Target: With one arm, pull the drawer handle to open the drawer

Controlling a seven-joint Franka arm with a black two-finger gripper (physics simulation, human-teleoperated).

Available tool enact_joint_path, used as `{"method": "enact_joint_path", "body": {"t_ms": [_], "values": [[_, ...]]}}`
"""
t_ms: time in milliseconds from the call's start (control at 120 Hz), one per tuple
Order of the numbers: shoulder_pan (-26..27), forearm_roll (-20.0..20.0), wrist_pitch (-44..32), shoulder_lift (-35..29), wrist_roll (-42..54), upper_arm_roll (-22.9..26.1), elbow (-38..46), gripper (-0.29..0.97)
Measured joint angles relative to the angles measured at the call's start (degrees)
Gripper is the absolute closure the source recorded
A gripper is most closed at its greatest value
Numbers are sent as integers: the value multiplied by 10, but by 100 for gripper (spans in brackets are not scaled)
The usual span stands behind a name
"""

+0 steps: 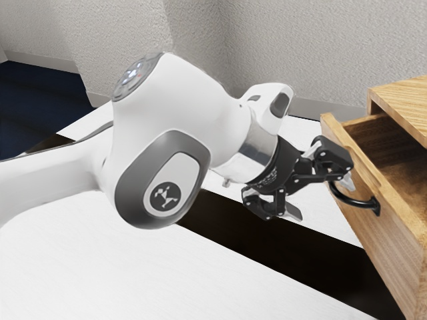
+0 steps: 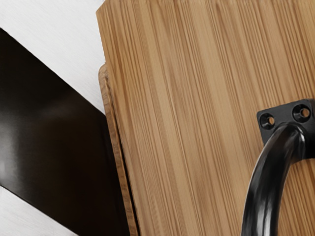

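A wooden drawer (image 1: 373, 167) stands partly pulled out of its cabinet (image 1: 400, 100) at the exterior view's right. A black curved handle (image 1: 355, 199) is fixed to the drawer's front. My black gripper (image 1: 319, 195) hangs just left of the handle. It is open, its fingers spread wide, and the upper fingertip (image 1: 343, 179) sits close to the handle's top end. The handle is between the fingers. In the wrist view the drawer front (image 2: 197, 98) is close ahead, with the handle (image 2: 268, 182) and its screwed mounting plate (image 2: 285, 118) at the right.
The white table top (image 1: 120, 267) carries a wide black stripe (image 1: 280, 247) that runs under the drawer. A textured wall (image 1: 320, 40) stands behind. The cabinet's lower front (image 1: 393, 260) juts toward the table's near right.
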State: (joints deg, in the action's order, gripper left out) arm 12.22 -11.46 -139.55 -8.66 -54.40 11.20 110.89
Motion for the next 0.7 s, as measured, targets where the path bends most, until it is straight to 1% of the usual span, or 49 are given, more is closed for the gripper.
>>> {"method": "enact_joint_path", "body": {"t_ms": [208,350,542,700], "values": [[-1,-5,-14,-62,-3,-5,64,0],[-4,-13,-22,-92,-5,-6,95,0],[0,-16,-35,-136,-7,-18,149,0],[0,-19,-41,-164,-8,-28,177,0]]}}
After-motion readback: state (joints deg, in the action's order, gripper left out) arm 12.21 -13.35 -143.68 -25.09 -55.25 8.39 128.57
